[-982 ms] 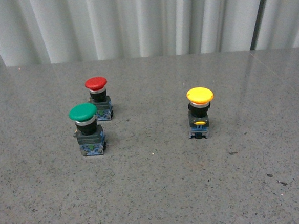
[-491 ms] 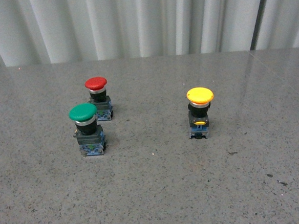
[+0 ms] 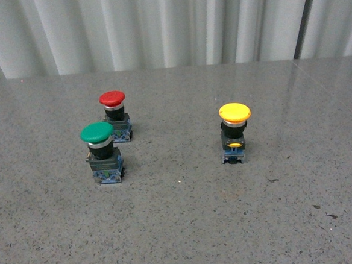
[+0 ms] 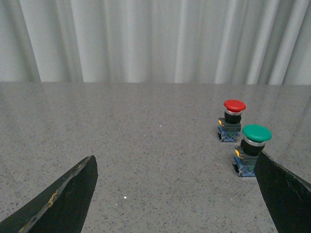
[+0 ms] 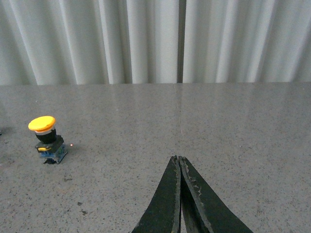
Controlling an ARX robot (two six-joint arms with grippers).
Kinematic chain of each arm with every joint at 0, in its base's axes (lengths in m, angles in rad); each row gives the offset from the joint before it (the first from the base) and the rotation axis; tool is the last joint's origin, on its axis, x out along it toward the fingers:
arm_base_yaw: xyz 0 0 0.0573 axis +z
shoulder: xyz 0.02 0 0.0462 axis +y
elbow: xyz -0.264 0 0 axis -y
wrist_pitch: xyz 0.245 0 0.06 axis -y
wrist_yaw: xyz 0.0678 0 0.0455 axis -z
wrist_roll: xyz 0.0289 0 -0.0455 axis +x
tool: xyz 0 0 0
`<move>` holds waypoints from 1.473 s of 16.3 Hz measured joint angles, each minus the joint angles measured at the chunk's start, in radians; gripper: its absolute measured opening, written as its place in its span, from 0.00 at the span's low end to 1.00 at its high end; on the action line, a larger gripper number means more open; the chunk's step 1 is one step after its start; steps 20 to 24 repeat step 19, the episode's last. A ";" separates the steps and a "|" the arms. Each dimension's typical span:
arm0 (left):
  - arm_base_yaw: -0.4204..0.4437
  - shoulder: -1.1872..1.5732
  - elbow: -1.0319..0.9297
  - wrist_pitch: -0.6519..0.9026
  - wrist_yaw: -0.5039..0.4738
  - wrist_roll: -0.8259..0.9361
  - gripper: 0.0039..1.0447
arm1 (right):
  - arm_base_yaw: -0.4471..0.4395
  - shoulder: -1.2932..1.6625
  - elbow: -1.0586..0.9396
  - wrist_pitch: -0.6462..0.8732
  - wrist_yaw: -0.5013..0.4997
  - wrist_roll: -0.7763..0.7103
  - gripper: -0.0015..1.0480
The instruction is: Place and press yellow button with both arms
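Observation:
The yellow button (image 3: 236, 133) stands upright on the grey stone table, right of centre in the front view, with nothing touching it. It also shows in the right wrist view as the yellow button (image 5: 46, 139), well away from my right gripper (image 5: 178, 158), whose black fingers are shut tip to tip on nothing. My left gripper (image 4: 176, 162) is open, its two black fingers spread wide over bare table. Neither arm appears in the front view.
A green-capped button (image 3: 102, 152) and a red-capped button (image 3: 115, 114) stand close together at the left; the green-capped button (image 4: 251, 150) sits just beyond my left gripper's one finger. A pleated white curtain (image 3: 168, 24) backs the table (image 3: 188, 222).

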 joint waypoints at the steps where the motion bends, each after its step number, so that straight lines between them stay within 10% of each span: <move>1: 0.000 0.000 0.000 0.000 0.000 0.000 0.94 | 0.000 0.000 0.000 0.000 0.000 0.000 0.02; 4: 0.000 0.000 0.000 0.000 0.000 0.000 0.94 | 0.000 0.000 0.000 0.000 0.000 0.000 0.09; 12: 0.000 0.000 0.000 0.000 0.000 0.000 0.94 | 0.000 0.000 0.000 0.000 0.000 0.000 0.95; 24: 0.000 0.000 0.000 0.000 0.000 0.000 0.94 | 0.000 0.000 0.000 0.000 0.000 0.000 0.94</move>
